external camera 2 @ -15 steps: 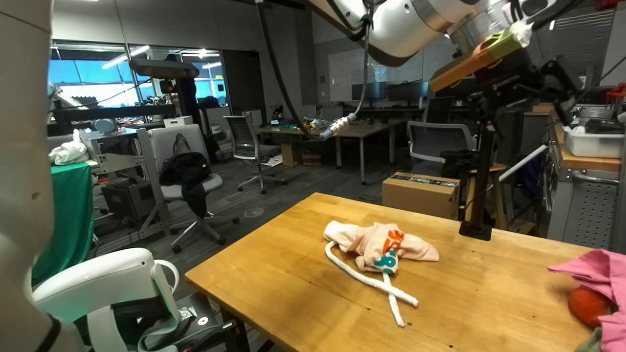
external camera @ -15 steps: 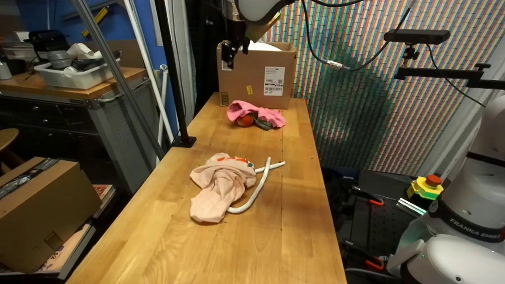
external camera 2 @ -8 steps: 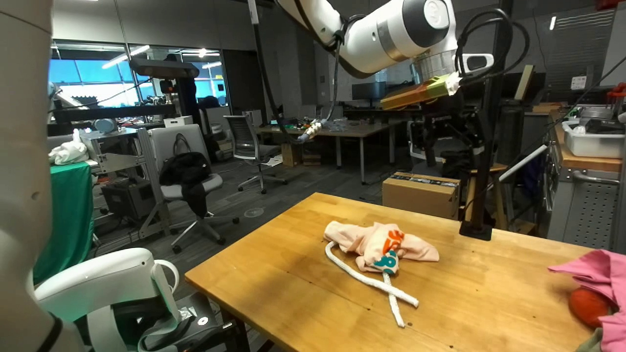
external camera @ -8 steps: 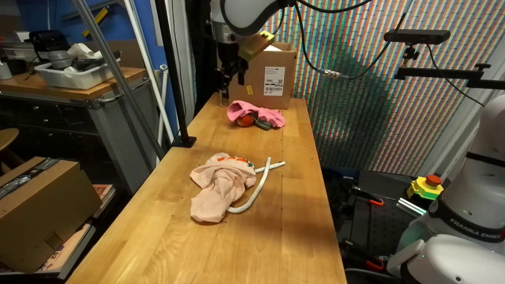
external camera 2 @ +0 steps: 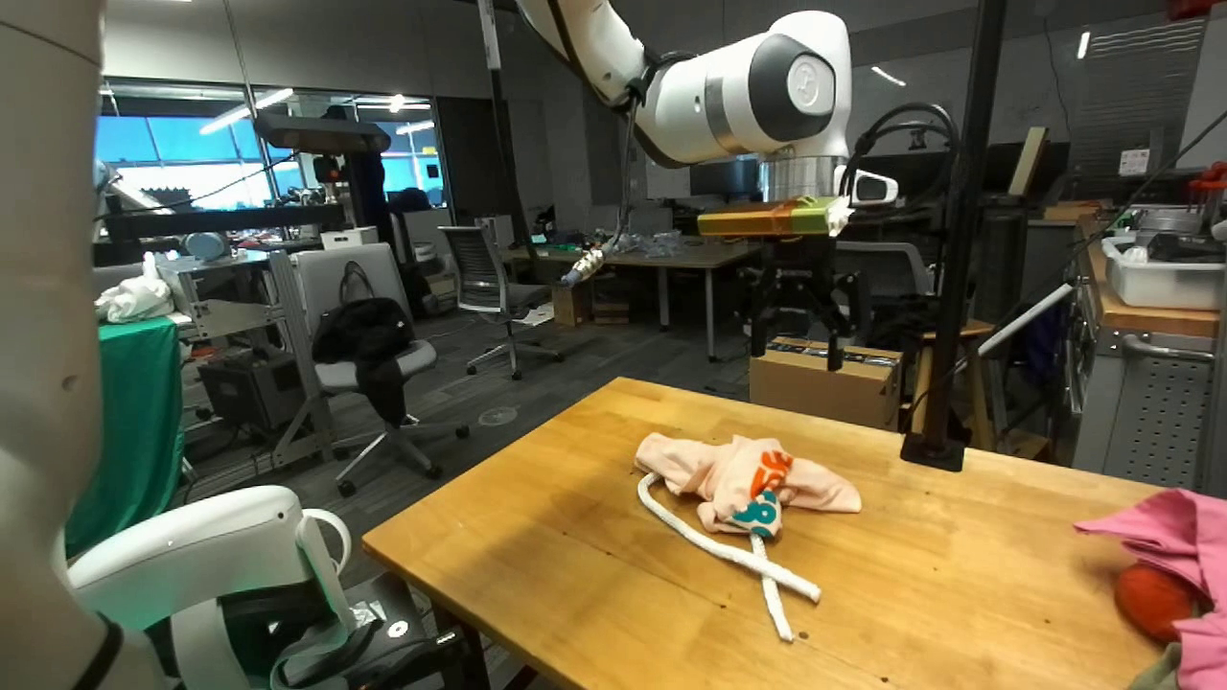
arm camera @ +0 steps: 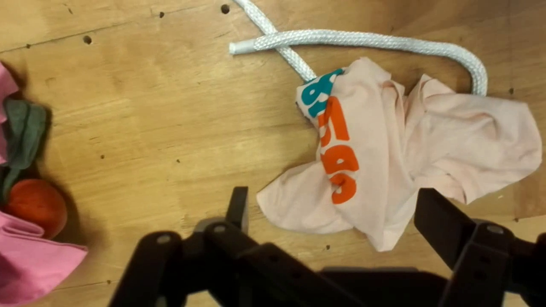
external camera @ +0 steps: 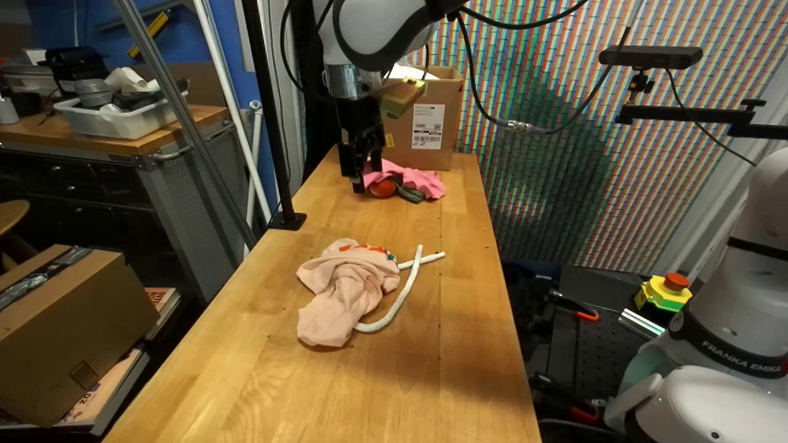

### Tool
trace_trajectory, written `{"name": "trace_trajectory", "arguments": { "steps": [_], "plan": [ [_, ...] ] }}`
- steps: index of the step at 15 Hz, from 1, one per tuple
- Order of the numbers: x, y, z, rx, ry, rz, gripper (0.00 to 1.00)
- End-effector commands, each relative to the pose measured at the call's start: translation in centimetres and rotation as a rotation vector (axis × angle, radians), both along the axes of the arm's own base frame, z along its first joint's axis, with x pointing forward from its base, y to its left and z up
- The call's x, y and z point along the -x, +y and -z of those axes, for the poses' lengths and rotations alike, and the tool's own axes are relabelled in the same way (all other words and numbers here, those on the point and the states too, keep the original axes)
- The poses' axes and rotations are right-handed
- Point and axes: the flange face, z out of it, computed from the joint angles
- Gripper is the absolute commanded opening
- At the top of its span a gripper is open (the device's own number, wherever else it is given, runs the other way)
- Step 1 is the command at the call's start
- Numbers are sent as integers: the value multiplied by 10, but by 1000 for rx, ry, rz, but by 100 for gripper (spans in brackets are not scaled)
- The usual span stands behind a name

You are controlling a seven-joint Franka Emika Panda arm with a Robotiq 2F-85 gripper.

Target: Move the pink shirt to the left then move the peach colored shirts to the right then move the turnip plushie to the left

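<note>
1. We see the gripper (external camera 2: pixel 797 353) hanging above the wooden surface (external camera: pixel 394 400), clear of the things on it, its jaws spread wide and holding nothing; in the wrist view the peach shirt (arm camera: pixel 375 162) shows below, between them.
2. The peach shirt lies crumpled in a heap, nearer the long edge where the black post (external camera: pixel 269 111) stands.
3. A white rope (arm camera: pixel 367 38) runs out from under it on the side of the opposite long edge, crossing itself near its ends.
4. In an exterior view we find the turnip plushie (external camera: pixel 383 188) towards the far short edge, partly under the pink shirt (external camera: pixel 426 181); the cardboard box (external camera: pixel 400 154) stands just behind.
</note>
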Motion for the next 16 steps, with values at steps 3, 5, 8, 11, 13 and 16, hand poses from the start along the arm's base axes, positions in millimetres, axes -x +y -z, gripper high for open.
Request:
{"name": "trace_trajectory", "arguments": {
  "steps": [3, 5, 8, 11, 13, 16],
  "plan": [
    [28, 24, 27, -31, 75, -152, 100],
    [37, 39, 44, -16, 90, -183, 100],
    [47, 60, 63, -1, 86, -224, 100],
    [50, 77, 76, -9, 48, -234, 100],
    [50, 82, 84, -15, 18, -230, 100],
    [48, 84, 96, -10, -39, -208, 100]
  ]
}}
